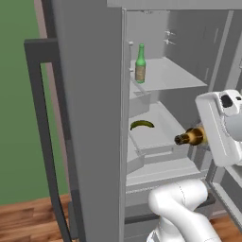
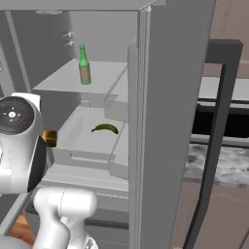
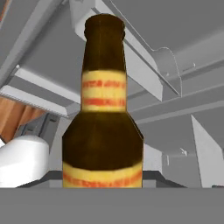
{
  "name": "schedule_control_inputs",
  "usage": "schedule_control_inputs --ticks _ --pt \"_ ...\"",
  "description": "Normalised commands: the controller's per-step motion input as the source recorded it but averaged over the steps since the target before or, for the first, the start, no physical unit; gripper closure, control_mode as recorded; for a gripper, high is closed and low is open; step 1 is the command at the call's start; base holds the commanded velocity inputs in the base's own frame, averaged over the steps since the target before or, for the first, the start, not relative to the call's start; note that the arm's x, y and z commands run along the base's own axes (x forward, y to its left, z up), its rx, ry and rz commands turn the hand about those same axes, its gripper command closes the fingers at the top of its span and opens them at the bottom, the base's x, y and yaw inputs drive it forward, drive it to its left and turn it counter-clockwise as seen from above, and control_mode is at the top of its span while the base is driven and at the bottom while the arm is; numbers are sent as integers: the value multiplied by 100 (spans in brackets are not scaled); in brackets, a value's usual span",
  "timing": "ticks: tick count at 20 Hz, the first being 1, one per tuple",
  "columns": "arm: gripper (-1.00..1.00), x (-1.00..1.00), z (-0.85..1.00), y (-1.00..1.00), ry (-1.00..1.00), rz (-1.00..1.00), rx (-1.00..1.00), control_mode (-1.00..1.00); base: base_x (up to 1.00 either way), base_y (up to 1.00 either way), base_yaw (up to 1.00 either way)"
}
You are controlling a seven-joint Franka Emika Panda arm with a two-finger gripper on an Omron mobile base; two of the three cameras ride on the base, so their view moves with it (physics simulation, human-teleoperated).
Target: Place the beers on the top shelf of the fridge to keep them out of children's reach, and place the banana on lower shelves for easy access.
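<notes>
The fridge (image 1: 189, 33) stands open. A green beer bottle (image 1: 140, 66) (image 2: 84, 66) stands upright at the front left of the top shelf (image 1: 175, 75) (image 2: 58, 80). The banana (image 1: 142, 124) (image 2: 105, 128) lies on a lower shelf (image 1: 158, 137) (image 2: 80, 133). My gripper (image 1: 207, 137) is shut on the amber-brown beer bottle (image 1: 190, 137) (image 2: 49, 137) (image 3: 104, 131). It holds the bottle on its side in the air, neck toward the left, at the lower shelf's height. The bottle hides the fingertips in the hand view.
The fridge's open left door (image 1: 90, 118) with its dark bar handle (image 1: 40, 118) stands close on one side. The right door (image 2: 170, 97) and its handle (image 2: 216, 146) stand on the other. A stone counter (image 2: 228, 163) lies past the right door. Wooden floor (image 1: 28, 222) is below.
</notes>
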Motion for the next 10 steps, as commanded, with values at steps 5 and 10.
schedule_control_inputs --ticks 5,10 --pt "100 17 0 0 -4 -4 0 -100 32 0 -9" --pt "100 23 0 0 -4 -10 0 -100 0 0 0"
